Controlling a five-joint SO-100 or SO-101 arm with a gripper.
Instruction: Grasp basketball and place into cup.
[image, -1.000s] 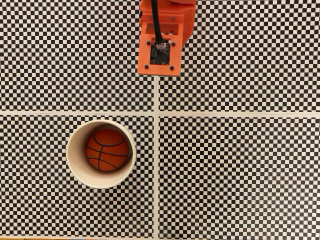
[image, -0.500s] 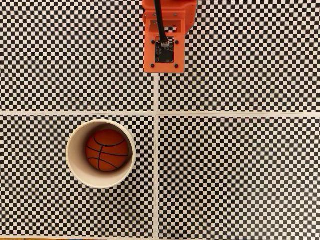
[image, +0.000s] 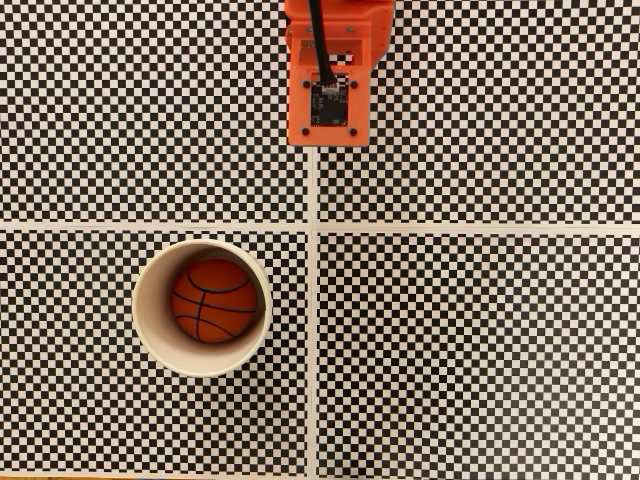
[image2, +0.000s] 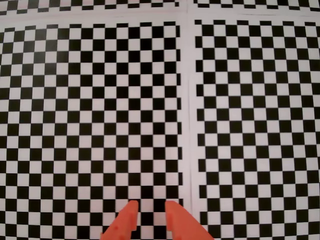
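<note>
While its 2 orange fingertips (image2: 131, 212) are sitting slightly parted with a narrow gap and nothing between them, the gripper (image2: 148, 206) is hovering over the checkerboard surface (image2: 90, 110) in the wrist view. In the fixed view, the arm (image: 330, 75) is sitting at top centre, well apart from the cup (image: 150, 330), which is holding the basketball (image: 213, 300) inside it.
</note>
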